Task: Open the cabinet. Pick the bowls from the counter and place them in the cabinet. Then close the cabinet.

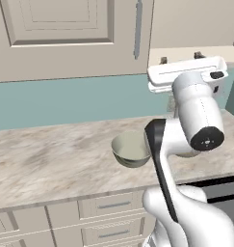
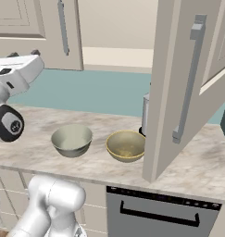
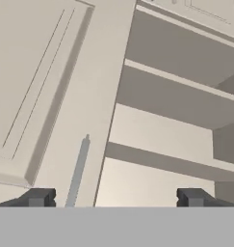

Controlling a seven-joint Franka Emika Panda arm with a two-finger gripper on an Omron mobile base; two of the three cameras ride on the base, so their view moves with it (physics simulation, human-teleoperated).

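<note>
Two bowls – side by side – on one counter.

teal backsplash, drawers, steel canister

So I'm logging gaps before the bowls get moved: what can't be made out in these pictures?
- Greyish bowl, left base view: its right side is hidden behind the arm.
- Metal container, right base view: mostly hidden behind the open cabinet door.
- Cabinet shelves, hand view: cut off by the frame's right edge.
- Claw, hand view: just the fingertips show, spread wide.
</note>
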